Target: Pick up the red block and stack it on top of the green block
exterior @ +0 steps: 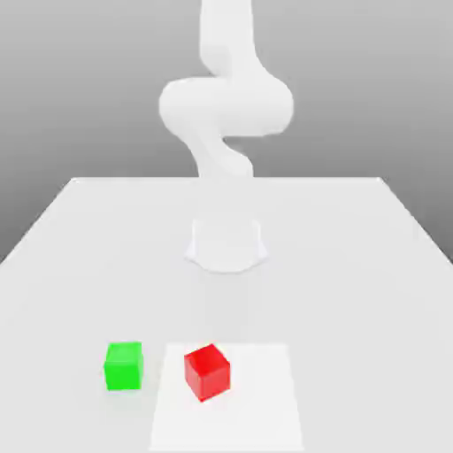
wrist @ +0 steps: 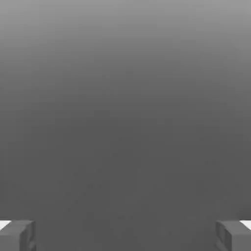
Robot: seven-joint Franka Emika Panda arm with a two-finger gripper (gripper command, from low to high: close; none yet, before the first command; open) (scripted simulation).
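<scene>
**Red and green blocks apart on tabletop, hand spread and empty**

Nearest the exterior camera lies a pale square patch on the white tabletop. On its far-left part rests the red block, turned at an angle so one corner faces the viewer. Just beside it, toward the exterior view's left and off the patch, sits the green block, squarely aligned; the two are not touching. Farther back, the white arm rises from its round base at mid-tabletop. In the hand view, the hand is spread wide, its grey fingertips at opposite edges with nothing between them
</scene>
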